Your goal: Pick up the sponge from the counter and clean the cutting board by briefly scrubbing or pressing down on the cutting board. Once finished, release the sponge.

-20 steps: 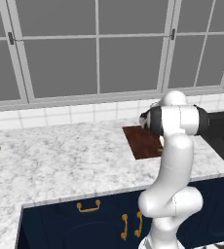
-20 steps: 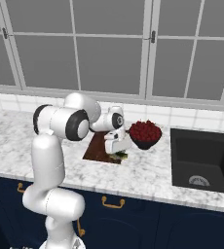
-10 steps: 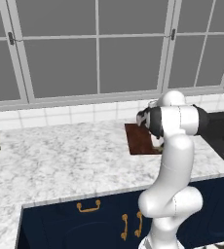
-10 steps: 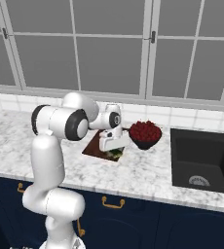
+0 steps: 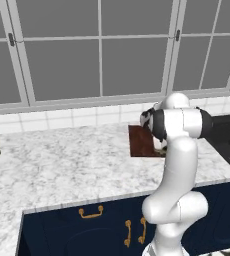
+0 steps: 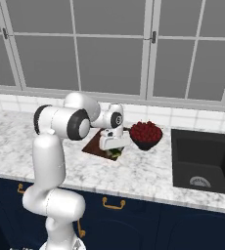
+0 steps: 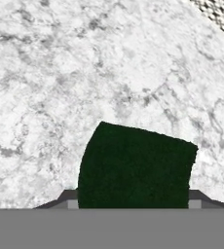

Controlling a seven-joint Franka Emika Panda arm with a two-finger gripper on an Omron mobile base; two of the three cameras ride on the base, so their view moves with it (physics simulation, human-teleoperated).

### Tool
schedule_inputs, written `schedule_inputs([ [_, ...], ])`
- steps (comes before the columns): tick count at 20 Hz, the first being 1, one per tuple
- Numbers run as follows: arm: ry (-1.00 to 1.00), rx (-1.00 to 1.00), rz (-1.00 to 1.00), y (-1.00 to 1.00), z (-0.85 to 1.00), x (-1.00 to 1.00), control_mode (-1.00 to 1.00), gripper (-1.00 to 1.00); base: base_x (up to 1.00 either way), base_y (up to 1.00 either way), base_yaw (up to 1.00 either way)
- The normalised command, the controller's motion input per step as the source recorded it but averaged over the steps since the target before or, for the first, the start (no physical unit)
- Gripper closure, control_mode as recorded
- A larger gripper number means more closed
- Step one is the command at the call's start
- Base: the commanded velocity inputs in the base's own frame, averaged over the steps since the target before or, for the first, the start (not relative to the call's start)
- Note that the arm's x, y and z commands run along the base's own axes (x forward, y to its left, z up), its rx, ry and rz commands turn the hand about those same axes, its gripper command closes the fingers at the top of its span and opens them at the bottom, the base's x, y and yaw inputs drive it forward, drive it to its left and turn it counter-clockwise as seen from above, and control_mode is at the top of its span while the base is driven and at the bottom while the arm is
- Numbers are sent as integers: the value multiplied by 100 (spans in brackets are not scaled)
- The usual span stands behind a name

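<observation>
4 entries: I am running through them from largest to smallest.
Counter [image 5: 62, 160]: white marble; it is lying under everything and is showing as the backdrop behind the sponge in the hand view.
Cutting board [image 5: 141, 142]: 1 flat, dark, rigid slab on the counter, partly hidden by the arm in the left base view. I am expecting it to slide and turn under a firm press.
Gripper [image 6: 113, 150]: it is hanging at the board's near corner, beside the bowl of red fruit [image 6: 145, 134]. Its jaws are standing partly closed with the sponge between them, and the 2 fingertips [image 7: 67, 197] are sitting against its opposite sides. I am reading that as a grip.
Sponge [image 7: 136, 165]: 1 small block, dark green face towards the hand camera, sitting between the jaws. A yellowish bit is peeking out below the hand in the right base view. I cannot tell whether it is touching a surface or hanging clear.
Handling: I am judging it light, soft and squashy, so it is likely giving under the pinch. I am favouring a hold across its 2 short sides, mid-height, squeezing only enough to stop it twisting while scrubbing.
</observation>
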Motion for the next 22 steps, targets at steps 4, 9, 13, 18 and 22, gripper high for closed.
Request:
schedule_inputs([
  [4, 0, -9, -21, 39, 0, 66, -100, 100, 0, 0, 0],
  [9, 0, -11, -25, 49, 0, 62, -100, 100, 0, 0, 0],
  [13, 0, -13, -24, 51, -2, 83, -100, 100, 0, 0, 0],
  [18, 0, -16, -23, 54, -16, 88, -100, 100, 0, 0, 0],
  [22, -2, -16, -18, 64, -28, 74, -100, 100, 0, 0, 0],
])
